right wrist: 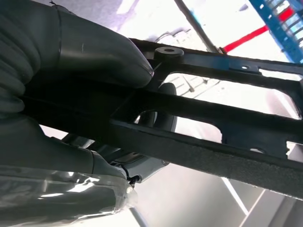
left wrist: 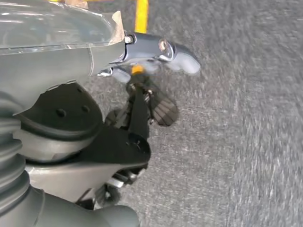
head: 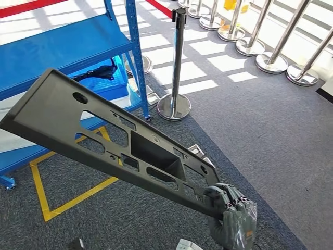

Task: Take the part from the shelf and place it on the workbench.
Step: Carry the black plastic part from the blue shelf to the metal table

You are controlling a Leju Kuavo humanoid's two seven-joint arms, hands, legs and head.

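Observation:
The part (head: 117, 140) is a long, flat black panel with several cutouts and a boxed recess in its middle. It hangs tilted in the air, its far end up at the left in front of the blue shelf (head: 59, 47). My right hand (head: 231, 219) grips its near, lower end. In the right wrist view the thick thumb (right wrist: 100, 52) presses on one face of the part (right wrist: 221, 118) and dark fingers (right wrist: 166, 118) curl under a bar. My left hand (left wrist: 150, 85) hangs over grey carpet, holding nothing, with its fingers apart.
A chrome stanchion (head: 177, 57) stands on the carpet just right of the shelf's blue post (head: 137, 57). More stanchion bases (head: 271, 62) line the back right. Yellow floor tape (head: 39, 192) marks a box in front of the shelf. Another dark part (head: 98, 70) lies on a lower shelf.

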